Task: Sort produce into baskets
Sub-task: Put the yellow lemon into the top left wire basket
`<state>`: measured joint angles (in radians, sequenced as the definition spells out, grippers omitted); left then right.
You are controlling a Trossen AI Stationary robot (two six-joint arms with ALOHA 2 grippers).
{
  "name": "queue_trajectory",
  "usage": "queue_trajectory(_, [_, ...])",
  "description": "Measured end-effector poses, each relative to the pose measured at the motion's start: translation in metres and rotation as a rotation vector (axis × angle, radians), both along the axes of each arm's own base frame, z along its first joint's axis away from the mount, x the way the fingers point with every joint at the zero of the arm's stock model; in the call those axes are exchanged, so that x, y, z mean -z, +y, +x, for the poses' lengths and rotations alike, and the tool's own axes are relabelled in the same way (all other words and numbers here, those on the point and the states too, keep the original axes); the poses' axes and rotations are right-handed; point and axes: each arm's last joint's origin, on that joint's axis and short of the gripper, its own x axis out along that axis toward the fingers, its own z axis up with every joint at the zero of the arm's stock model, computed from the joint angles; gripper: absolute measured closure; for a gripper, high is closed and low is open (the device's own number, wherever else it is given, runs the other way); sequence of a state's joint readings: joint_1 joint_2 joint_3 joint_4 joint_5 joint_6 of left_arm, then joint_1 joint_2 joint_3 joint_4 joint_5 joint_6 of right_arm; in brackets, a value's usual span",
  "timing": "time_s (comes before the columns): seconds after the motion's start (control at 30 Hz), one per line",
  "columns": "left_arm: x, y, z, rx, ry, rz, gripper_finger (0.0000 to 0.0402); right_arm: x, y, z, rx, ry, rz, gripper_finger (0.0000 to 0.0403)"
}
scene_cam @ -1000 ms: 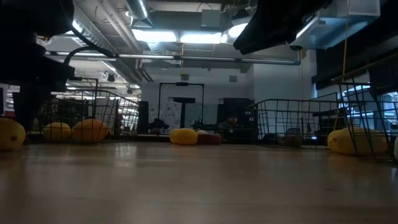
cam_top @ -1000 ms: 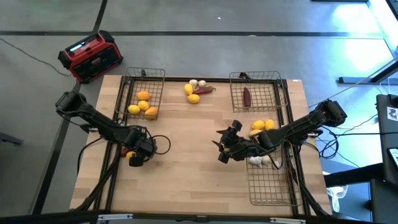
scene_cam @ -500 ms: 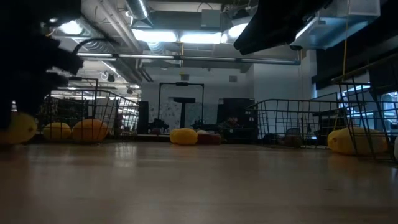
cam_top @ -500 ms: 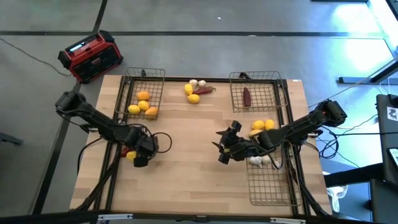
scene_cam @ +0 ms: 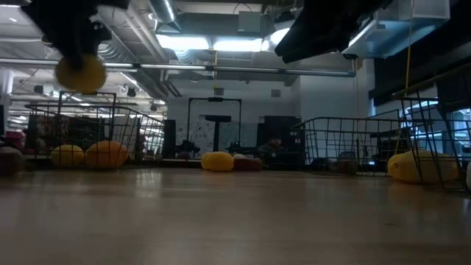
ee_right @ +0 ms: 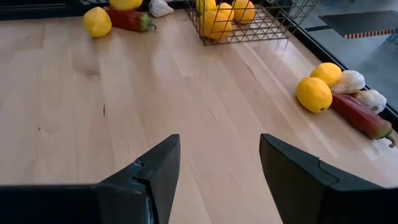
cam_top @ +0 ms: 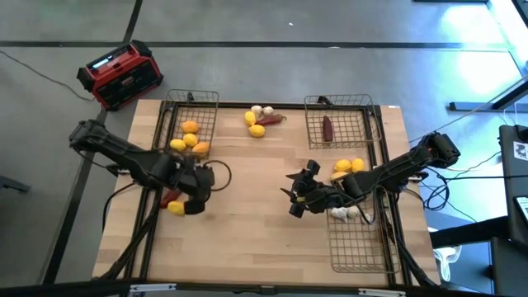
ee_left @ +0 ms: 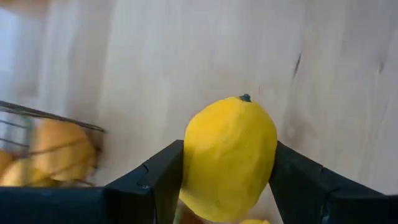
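Note:
My left gripper [ee_left: 227,186] is shut on a yellow lemon [ee_left: 230,158], which the low view shows up in the air as the lemon [scene_cam: 81,73] at the table's left. Another lemon [ee_right: 96,22] and a dark red piece [ee_right: 127,18] lie on the wood nearby. The far-left basket [cam_top: 191,103] holds lemons and an orange fruit. The far-right basket [cam_top: 338,101] holds a dark red piece [cam_top: 327,128]. The near-right basket [cam_top: 359,256] holds garlic [cam_top: 342,213]. My right gripper [ee_right: 217,180] hangs open over the table's middle, with nothing between its fingers. My left gripper pinches the lemon by its two opposite sides [ee_left: 189,162] between its two fingers. The fingers come from above, pointing steeply down. The lemon is lifted clear of the table, its stem end [ee_left: 245,98] pointing away from the gripper.
A loose pile of lemons [cam_top: 254,124], garlic [cam_top: 262,110] and a dark red piece [cam_top: 274,120] lies at the far middle. Three lemons [cam_top: 346,167] sit by the right baskets. A red-and-black box [cam_top: 120,74] stands on the floor beyond the far-left corner.
My left gripper has taken hold of the lemon on the wood at the table's left and risen with it. The lemon now hangs well clear of the table. The dark red piece has stayed behind on the table.

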<state>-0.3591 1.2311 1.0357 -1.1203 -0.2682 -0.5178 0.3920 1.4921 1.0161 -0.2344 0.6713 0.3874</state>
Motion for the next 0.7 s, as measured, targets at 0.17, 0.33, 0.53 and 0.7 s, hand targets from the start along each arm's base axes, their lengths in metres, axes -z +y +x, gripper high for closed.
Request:
queue_trajectory(0.17, [-0.028, 0.011, -0.001, -0.023, -0.104, 0.043, 0.0199, 0.000, 0.000, 0.000, 0.000, -0.001, 0.000, 0.0188])
queue_trajectory(0.33, [-0.045, 0.029, -0.010, -0.094, -0.198, 0.138, 0.0198, 0.000, 0.000, 0.000, 0.000, 0.000, 0.000, 0.0188])
queue_trajectory(0.53, [-0.056, 0.054, -0.021, -0.253, -0.275, 0.267, 0.0198, 0.000, 0.000, 0.000, 0.000, 0.000, 0.000, 0.0188])
queue_trajectory(0.7, [-0.060, 0.076, -0.023, -0.399, -0.288, 0.393, 0.0198, 0.000, 0.000, 0.000, -0.002, 0.000, 0.002, 0.0188])
